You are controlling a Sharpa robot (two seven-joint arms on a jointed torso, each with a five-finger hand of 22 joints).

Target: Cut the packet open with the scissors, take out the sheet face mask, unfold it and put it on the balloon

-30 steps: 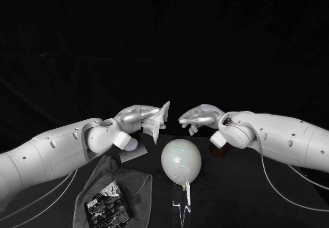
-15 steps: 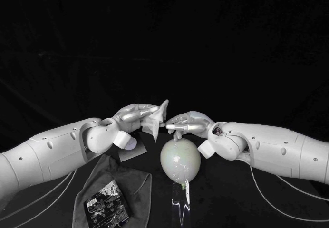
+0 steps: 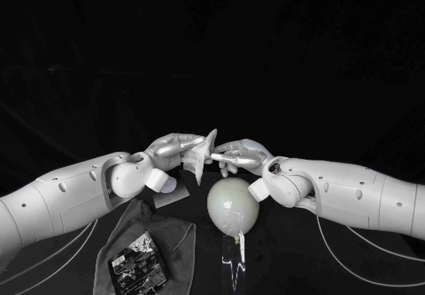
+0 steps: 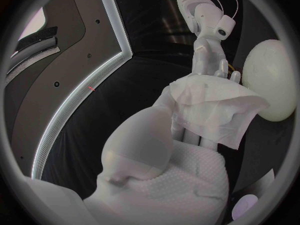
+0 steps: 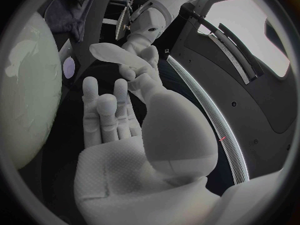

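Note:
My left hand (image 3: 175, 150) holds the folded white sheet face mask (image 3: 202, 158) up above the table, just behind the top of the pale balloon (image 3: 233, 208). My right hand (image 3: 239, 153) has come in from the other side and just reaches the mask's near edge with thumb and a finger, its other fingers spread. In the left wrist view the mask (image 4: 212, 112) drapes over my left hand (image 4: 162, 140), the right hand (image 4: 209, 60) meets it, and the balloon (image 4: 272, 80) lies beside. The right wrist view shows my right hand (image 5: 125, 115), the mask (image 5: 115, 55) and the balloon (image 5: 25, 95).
The cut packet (image 3: 138, 261) lies on a dark grey cloth (image 3: 164, 236) at the front left of the table. A small pale disc (image 3: 168, 185) sits below my left wrist. A thin shiny strip (image 3: 234, 264) runs from the balloon's base toward the front edge.
My right hand has moved left across the balloon's top to the mask and just reached its edge. The left hand has kept the mask nearly still.

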